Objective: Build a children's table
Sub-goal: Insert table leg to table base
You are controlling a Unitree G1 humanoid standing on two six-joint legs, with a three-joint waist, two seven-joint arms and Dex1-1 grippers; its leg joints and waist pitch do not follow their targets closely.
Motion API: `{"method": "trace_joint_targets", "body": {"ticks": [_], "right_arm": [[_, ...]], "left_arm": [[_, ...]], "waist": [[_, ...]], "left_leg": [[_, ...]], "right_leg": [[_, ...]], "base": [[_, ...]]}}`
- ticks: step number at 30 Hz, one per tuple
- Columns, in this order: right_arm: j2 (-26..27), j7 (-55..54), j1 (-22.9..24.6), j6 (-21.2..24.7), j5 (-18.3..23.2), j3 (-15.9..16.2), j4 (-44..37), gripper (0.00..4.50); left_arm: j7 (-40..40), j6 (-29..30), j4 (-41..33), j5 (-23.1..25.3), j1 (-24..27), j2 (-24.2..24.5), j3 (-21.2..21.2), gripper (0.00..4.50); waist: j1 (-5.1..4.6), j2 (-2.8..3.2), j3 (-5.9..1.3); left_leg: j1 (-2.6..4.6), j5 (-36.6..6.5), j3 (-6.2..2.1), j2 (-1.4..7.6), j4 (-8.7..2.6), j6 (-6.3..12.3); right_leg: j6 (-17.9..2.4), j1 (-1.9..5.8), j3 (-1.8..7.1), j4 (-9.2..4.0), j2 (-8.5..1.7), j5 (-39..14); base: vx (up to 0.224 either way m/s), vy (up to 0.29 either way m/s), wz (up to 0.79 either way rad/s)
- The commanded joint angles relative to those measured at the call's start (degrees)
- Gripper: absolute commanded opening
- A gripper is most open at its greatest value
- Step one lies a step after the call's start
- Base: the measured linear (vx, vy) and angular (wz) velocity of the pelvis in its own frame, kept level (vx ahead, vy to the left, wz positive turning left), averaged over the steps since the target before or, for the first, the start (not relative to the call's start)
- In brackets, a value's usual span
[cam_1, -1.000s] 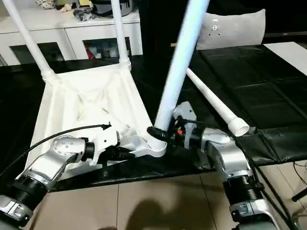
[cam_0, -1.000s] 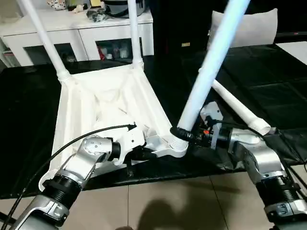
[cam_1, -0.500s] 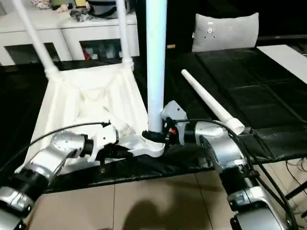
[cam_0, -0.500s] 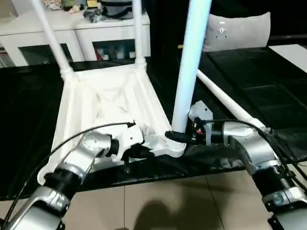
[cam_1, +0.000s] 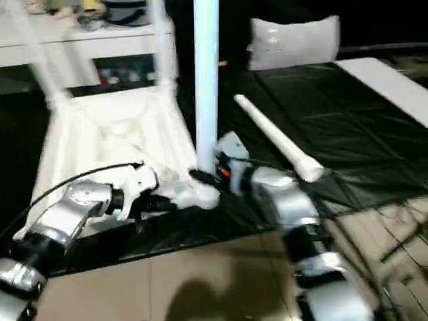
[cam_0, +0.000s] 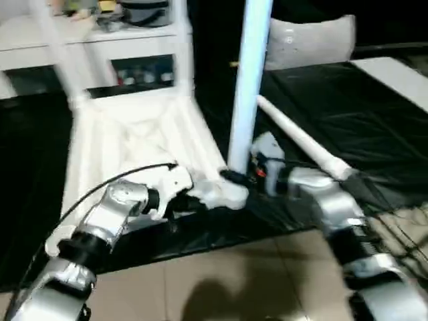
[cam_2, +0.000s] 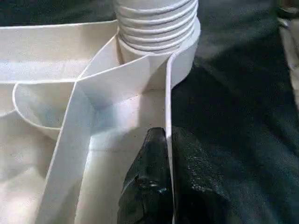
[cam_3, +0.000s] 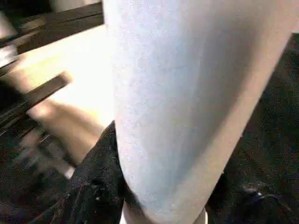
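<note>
Left gripper (cam_2: pixel 166 179) pinches the tabletop (cam_0: pixel 127 144) rim — right gripper (cam_0: pixel 234 178) clasps a leg (cam_0: pixel 246 80); no legible writing.

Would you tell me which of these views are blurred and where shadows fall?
Head views: smeared by motion, worst on the right forearm and the cabinet; a soft shadow lies on the tiled floor. Left wrist view: sharp on the tabletop ribs. Right wrist view: the held leg looms soft, background streaked.
</note>
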Motion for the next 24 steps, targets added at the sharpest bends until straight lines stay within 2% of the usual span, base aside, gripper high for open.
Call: {"method": "trace_joint_targets", "body": {"ticks": [1, 2, 3, 4, 5, 6, 7, 8, 9, 10, 11, 12, 13, 14, 15, 16, 17, 18, 19, 20, 22, 24], "right_arm": [[-0.06, -9.07, 1.02, 4.99, -3.35, -2.49, 8.91, 1.88], [0.43, -10.29, 0.4, 4.78, -3.36, -2.82, 9.93, 1.88], [1.11, -12.07, -0.55, 4.42, -3.43, -3.21, 11.48, 1.88], [1.41, -12.94, -1.0, 4.18, -3.53, -3.31, 12.21, 1.88], [2.25, -15.31, -2.57, 3.9, -3.66, -3.7, 14.45, 1.88], [3.08, -17.53, -4.12, 3.81, -3.78, -4.07, 16.63, 1.88], [4.08, -19.84, -5.88, 3.76, -3.95, -4.36, 19.08, 1.88], [4.54, -20.27, -6.53, 4.0, -4.09, -4.18, 19.97, 1.88], [4.84, -20.51, -6.93, 4.16, -4.19, -4.03, 20.52, 1.88], [5.24, -20.81, -7.36, 4.45, -4.5, -3.67, 21.22, 1.88], [5.31, -20.86, -7.41, 4.52, -4.55, -3.61, 21.34, 1.88], [5.64, -21.13, -7.63, 4.68, -4.75, -3.52, 21.83, 1.88], [5.8, -21.13, -7.75, 4.51, -4.89, -3.44, 22.08, 1.88], [5.97, -21.09, -7.87, 4.29, -5.02, -3.37, 22.33, 1.88], [6.04, -21.04, -7.91, 4.21, -5.03, -3.35, 22.41, 1.88], [6.09, -20.96, -8.09, 3.85, -5.01, -3.24, 22.79, 1.88], [6.17, -21.0, -8.25, 3.49, -4.89, -3.25, 23.17, 1.88], [6.4, -21.22, -8.7, 2.35, -4.8, -3.38, 24.26, 1.88], [6.57, -21.41, -9.04, 1.51, -4.75, -3.49, 25.08, 1.88], [6.73, -21.69, -9.12, 0.06, -4.38, -4.03, 25.26, 1.88], [6.93, -22.16, -9.23, -3.21, -3.43, -5.76, 25.19, 1.88], [7.03, -21.92, -9.15, -6.41, -2.14, -7.81, 24.48, 1.88]], "left_arm": [[2.81, 5.07, -6.59, -2.18, 1.96, -1.71, 1.24, 0.0], [3.58, 6.16, -7.99, -2.06, 2.4, -2.29, 1.27, 0.0], [4.72, 7.8, -10.06, -1.9, 3.02, -3.25, 1.28, 0.0], [5.23, 8.68, -11.11, -1.8, 3.32, -3.68, 1.27, 0.0], [7.27, 10.47, -12.92, -1.22, 3.4, -5.48, 0.97, 0.0], [9.24, 12.23, -14.59, -0.61, 3.32, -7.26, 0.53, 0.0], [11.62, 14.38, -16.72, 0.22, 3.2, -9.28, -0.14, 0.0], [12.4, 14.77, -17.0, 0.48, 2.98, -10.13, -0.42, 0.0], [12.91, 14.99, -17.14, 0.61, 2.83, -10.65, -0.59, 0.0], [13.64, 14.81, -17.09, 1.14, 2.66, -10.86, -0.93, 0.0], [13.82, 14.79, -17.07, 1.3, 2.63, -10.8, -0.96, 0.0], [14.55, 15.15, -17.39, 1.75, 2.67, -10.59, -1.06, 0.0], [14.8, 15.13, -17.54, 2.0, 2.73, -10.28, -1.07, 0.0], [14.98, 15.03, -17.65, 2.25, 2.82, -9.87, -1.07, 0.0], [14.91, 14.91, -17.63, 2.34, 2.91, -9.54, -1.05, 0.0], [15.01, 14.93, -17.69, 2.65, 3.07, -9.15, -0.99, 0.0], [15.32, 15.06, -17.73, 2.98, 3.18, -8.82, -0.81, 0.0], [15.83, 15.64, -18.06, 3.32, 3.35, -8.71, -0.38, 0.0], [16.22, 16.11, -18.35, 3.54, 3.45, -8.7, -0.07, 0.0], [16.42, 15.73, -18.21, 3.88, 3.4, -8.44, 0.07, 0.0], [16.0, 14.47, -17.98, 4.23, 3.31, -7.67, -0.19, 0.0], [15.18, 12.84, -17.59, 4.09, 3.26, -6.71, -0.53, 0.0]], "waist": [[0.41, 1.47, -1.15], [1.91, 1.06, -1.43], [1.71, -1.71, -1.54], [0.62, -2.71, -0.44], [0.47, -3.24, -0.45], [0.59, -1.91, -0.74], [-0.1, -0.85, -0.32], [-0.62, -0.48, -1.05], [0.38, 1.73, -1.7], [0.4, 0.32, -1.43], [0.79, -0.39, -1.06], [0.86, -2.28, -0.68], [1.44, -2.0, -1.43], [1.86, -1.98, -1.71], [2.13, -1.64, -1.4], [2.23, -0.69, -2.05], [2.26, -0.61, -2.11], [2.23, -0.7, -2.11], [2.07, -0.78, -2.06], [1.96, -0.59, -2.12], [1.85, -0.59, -2.2], [1.88, -0.73, -2.63]], "left_leg": [[-3.44, -53.97, -3.35, 5.9, -12.05, -3.73], [-2.58, -54.04, -1.92, 5.74, -13.18, -3.54], [2.07, -44.45, -0.99, 1.7, -6.67, -4.24], [6.66, -26.65, 0.05, -1.98, 4.88, -1.3], [3.66, -19.33, -0.54, -1.96, 4.74, 0.05], [0.67, -16.0, -1.38, -0.82, 2.92, -0.08], [-2.11, -22.86, -2.53, 1.12, -1.72, -1.12], [-2.19, -34.54, -4.08, 3.11, -4.05, -2.29], [-1.1, -42.54, -4.56, 5.35, -6.64, -2.36], [0.47, -42.05, -3.67, 4.46, -6.51, -2.99], [1.79, -39.28, -2.46, 2.5, -5.14, -3.26], [3.39, -30.0, -0.87, -0.09, -2.02, -1.39], [2.05, -20.98, -0.63, -0.47, -1.58, 0.5], [0.3, -17.31, -0.92, 0.18, -2.74, 1.13], [-0.7, -16.51, -1.35, 0.89, -3.56, 1.17], [-0.41, -16.1, -1.72, 2.24, -4.32, -0.07], [-0.32, -16.55, -1.65, 2.43, -4.43, -0.27], [-0.4, -17.73, -1.52, 2.59, -4.66, -0.53], [-0.66, -18.38, -1.54, 2.58, -4.77, -0.61], [-0.82, -19.63, -1.49, 2.51, -4.81, -0.66], [-0.82, -20.2, -1.5, 2.51, -4.8, -0.61], [-0.93, -18.08, -1.41, 2.49, -4.65, -0.11]], "right_leg": [[-3.77, 5.46, 1.76, 5.57, -1.83, -23.13], [-4.61, 3.94, 3.82, 7.69, -1.36, -13.06], [-4.26, -1.58, 5.67, -1.18, -3.74, -35.9], [-1.48, -6.91, 3.73, -9.35, -7.23, -61.09], [0.15, -3.63, 3.12, -8.65, -8.1, -63.66], [0.79, -0.01, 2.64, -7.11, -8.99, -61.52], [2.43, 1.61, -0.96, -4.94, -5.86, -53.71], [1.84, 2.92, -1.53, -2.65, -4.27, -41.41], [-2.48, 3.37, 1.1, 1.83, -3.65, -26.81], [-5.58, 1.41, 2.72, -0.29, -4.06, -22.65], [-6.18, -0.38, 2.71, -2.98, -4.58, -29.27], [-3.74, -2.08, 1.43, -6.08, -4.93, -44.02], [-1.63, -0.15, 1.2, -6.03, -5.72, -47.26], [-1.58, 1.29, 1.83, -5.08, -5.76, -44.4], [-1.61, 1.56, 1.86, -4.7, -5.55, -42.82], [-4.32, 1.25, 2.31, -3.58, -4.86, -33.1], [-5.49, 1.17, 2.45, -3.24, -4.64, -30.2], [-7.56, 1.27, 2.63, -2.62, -4.51, -26.52], [-8.16, 1.5, 2.65, -2.38, -4.45, -25.87], [-8.84, 1.61, 2.73, -2.28, -4.58, -25.6], [-9.06, 1.64, 2.86, -2.22, -4.62, -25.59], [-9.68, 1.76, 3.07, -1.96, -4.69, -22.95]], "base": [[-0.07, 0.02, -0.11], [-0.07, -0.05, 0.05], [-0.07, -0.05, 0.05], [0.052, -0.092, 0.04], [0.112, -0.019, -0.37], [0.112, -0.019, -0.37], [0.087, 0.059, -0.51], [0.0, 0.0, 0.0], [0.0, 0.0, 0.0], [0.022, -0.037, 0.25], [0.07, -0.059, 0.29], [0.07, -0.059, 0.29], [0.07, -0.03, 0.12], [0.078, -0.01, -0.09], [0.078, -0.01, -0.09], [0.076, -0.006, -0.07], [0.0, 0.0, 0.0], [0.0, 0.0, 0.0], [0.0, 0.0, 0.0], [0.0, 0.0, 0.0], [0.0, 0.0, 0.0], [0.0, 0.0, 0.0]]}}
